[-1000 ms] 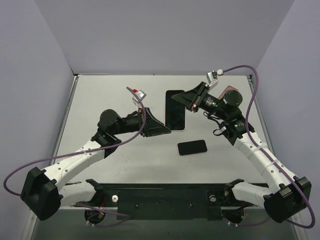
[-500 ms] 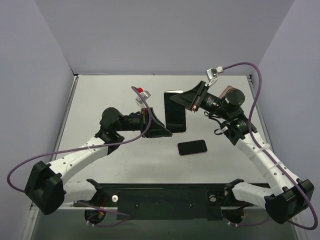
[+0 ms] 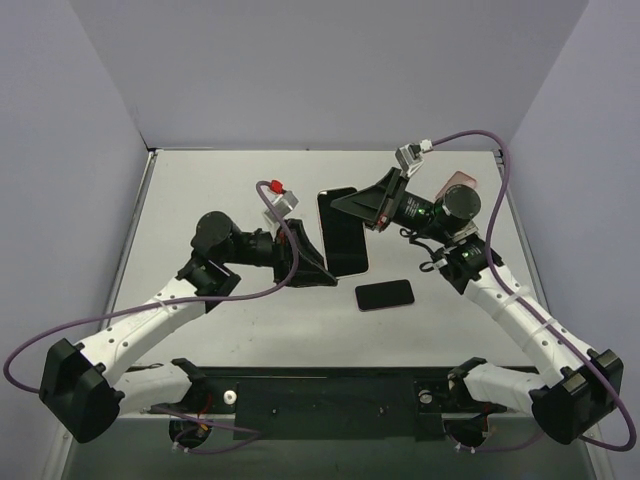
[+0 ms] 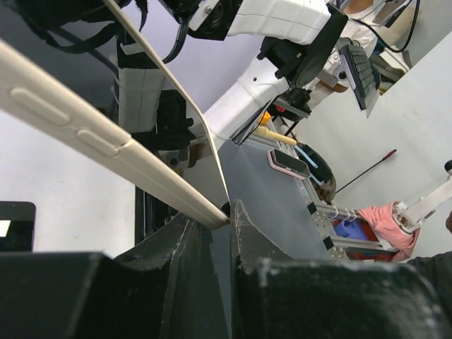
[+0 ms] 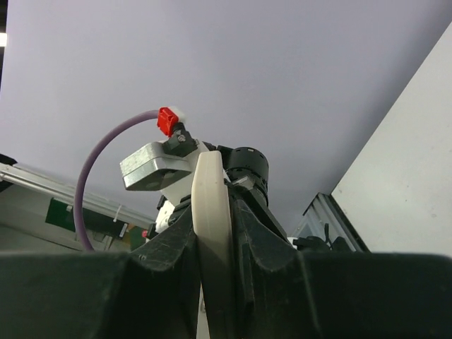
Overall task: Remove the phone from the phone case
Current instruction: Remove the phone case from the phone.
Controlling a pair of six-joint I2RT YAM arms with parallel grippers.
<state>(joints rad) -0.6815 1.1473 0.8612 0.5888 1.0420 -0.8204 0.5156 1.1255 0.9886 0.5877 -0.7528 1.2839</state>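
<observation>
A phone with a black screen sits in a cream case (image 3: 341, 232), held up off the table between both arms. My left gripper (image 3: 322, 270) is shut on its near corner; in the left wrist view the case's cream edge (image 4: 106, 134) with its side buttons runs down into the pinch of my left gripper (image 4: 226, 214). My right gripper (image 3: 347, 203) is shut on the far end; in the right wrist view the cream edge (image 5: 211, 201) stands between my fingers (image 5: 244, 229).
A smaller black phone (image 3: 384, 295) lies flat on the table (image 3: 200, 200) just right of centre, below the held case. A pink object (image 3: 463, 181) lies at the back right behind the right arm. Grey walls enclose the table.
The cased phone has shifted left and tilted, its far end swinging left. The right gripper moved left with it, the left one toward the near side, and both still hold it.
</observation>
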